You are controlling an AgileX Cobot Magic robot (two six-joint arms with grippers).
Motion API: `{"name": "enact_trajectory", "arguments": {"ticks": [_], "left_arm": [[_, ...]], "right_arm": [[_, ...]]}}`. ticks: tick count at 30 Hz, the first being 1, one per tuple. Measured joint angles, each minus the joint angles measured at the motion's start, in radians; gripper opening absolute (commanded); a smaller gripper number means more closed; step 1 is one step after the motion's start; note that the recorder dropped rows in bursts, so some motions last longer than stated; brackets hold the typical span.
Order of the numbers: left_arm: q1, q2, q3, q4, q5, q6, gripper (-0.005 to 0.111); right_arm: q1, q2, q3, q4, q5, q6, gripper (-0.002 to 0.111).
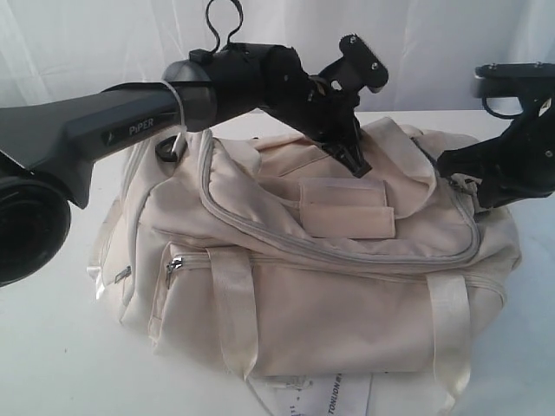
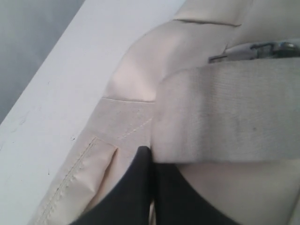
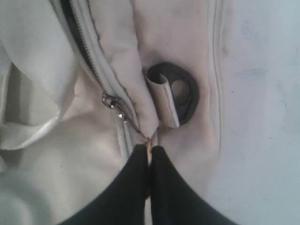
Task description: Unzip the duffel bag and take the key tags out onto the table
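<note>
Duffel bag [image 1: 347, 295]: soft, limp cream fabric, resting on the table [image 1: 52, 347]; judged light, liable to drag. Its zipper pull [image 3: 123, 116] is being pinched by the clenched right gripper [image 3: 149, 149]; the left gripper [image 2: 149, 152] is being pressed, closed, against a strap handle [image 2: 225, 112]. Key tags are not being shown.

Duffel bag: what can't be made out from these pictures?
Key tags: in no view; fabric of the duffel bag hides its inside.
Left gripper: left wrist view, shut at the edge of the strap; its fingers hide any pinched fabric.
Paper hang-tag: exterior view, cut by the bottom edge, print too small.
</note>
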Motion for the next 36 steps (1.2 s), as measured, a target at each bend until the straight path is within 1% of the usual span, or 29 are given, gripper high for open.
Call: {"name": "enact_trajectory", "arguments": {"ticks": [7,14,24,30,33,36], "left_arm": [[0.013,-0.005,0.000,0.002,0.000,-0.057,0.000],[0.013,-0.005,0.000,0.004,-0.011,-0.060,0.000],[0.023,-0.005,0.000,0.009,-0.016,-0.082,0.000],[0.025,-0.007,0.000,0.009,-0.018,-0.099,0.000],[0.027,-0.023,0.000,0.017,-0.021,-0.135,0.000],[0.034,-0.051,0.002,0.026,-0.021,-0.142,0.000]], "right_arm": [[0.000,-0.072,0.002,0.020,0.107,-0.021,0.000],[0.005,-0.108,0.075,0.038,0.108,-0.038,0.000],[0.069,-0.182,0.161,0.041,0.102,-0.046,0.000],[0.069,-0.207,0.174,-0.015,0.085,-0.026,0.000],[0.070,-0.213,0.144,-0.096,0.070,0.051,0.000],[0.070,-0.213,0.130,-0.115,0.047,0.080,0.000]]}}
